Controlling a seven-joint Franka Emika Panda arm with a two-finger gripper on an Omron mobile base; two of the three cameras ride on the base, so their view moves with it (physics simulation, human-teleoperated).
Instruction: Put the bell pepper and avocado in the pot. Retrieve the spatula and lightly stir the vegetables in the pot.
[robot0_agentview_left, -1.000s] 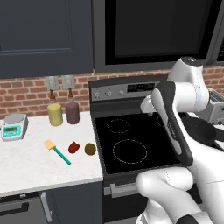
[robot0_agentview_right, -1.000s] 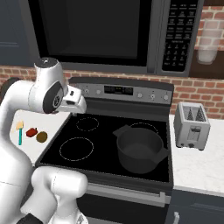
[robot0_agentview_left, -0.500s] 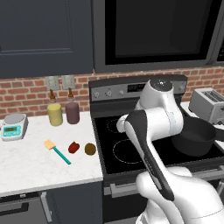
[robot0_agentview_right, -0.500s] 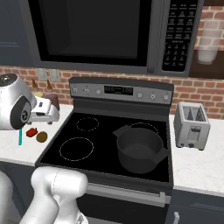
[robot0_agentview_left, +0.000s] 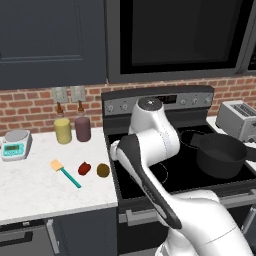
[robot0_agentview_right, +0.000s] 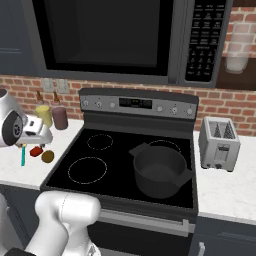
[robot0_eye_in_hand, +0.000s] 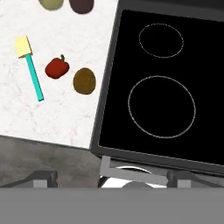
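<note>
- Brick-backed kitchen, dark cabinets overhead: a pale speckled counter (robot0_agentview_left: 35, 185) meets a black glass cooktop (robot0_eye_in_hand: 175, 83) marked with thin ring outlines.
- On the counter, up and to the left of the finger tips in the hand view, lies the bell pepper (robot0_eye_in_hand: 57, 68), dark red, lumpy and glossy, touching nothing.
- Just beside it, nearer the cooktop's edge, sits the avocado (robot0_eye_in_hand: 84, 81), a smooth olive-brown ball.
- On the pepper's other side the spatula (robot0_eye_in_hand: 30, 70) lies flat, with a slim teal handle and a small square yellow blade.
- The gripper (robot0_eye_in_hand: 111, 176) hangs high over the stove's front lip with its dark fingers (robot0_eye_in_hand: 41, 176) spread wide and nothing between them.
- The pot (robot0_agentview_right: 159, 170), deep, round and dark grey with stubby handles, stands on the cooktop's right side, well apart from the vegetables and across the burners from the fingers.
- Open counter surrounds the three items on every side; a yellow jar (robot0_agentview_left: 63, 130) and a maroon jar (robot0_agentview_left: 82, 128) stand back by the wall, with a small scale (robot0_agentview_left: 15, 144) beyond.
- A silver toaster (robot0_agentview_right: 218, 143) occupies the counter right of the stove, under a black microwave (robot0_agentview_right: 125, 37).
</note>
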